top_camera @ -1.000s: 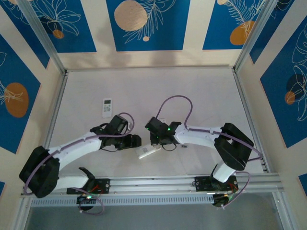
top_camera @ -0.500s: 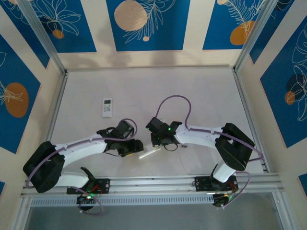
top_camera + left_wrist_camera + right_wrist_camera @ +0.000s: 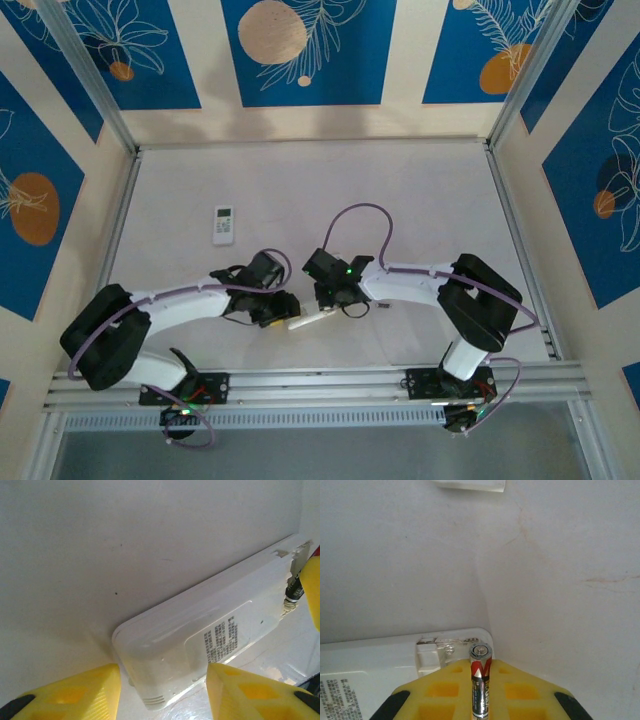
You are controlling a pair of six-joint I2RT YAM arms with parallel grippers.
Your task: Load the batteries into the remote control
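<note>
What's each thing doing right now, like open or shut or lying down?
near remote: face down, battery slot open.
battery: held, tip near the slot.
right gripper: shut on the battery.
left gripper: astride the near remote's end, grip unclear.
far remote: buttons up, untouched.

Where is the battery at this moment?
In the right wrist view, the battery is clamped in the right gripper, its tip right beside the open compartment at the end of the white remote.
</note>
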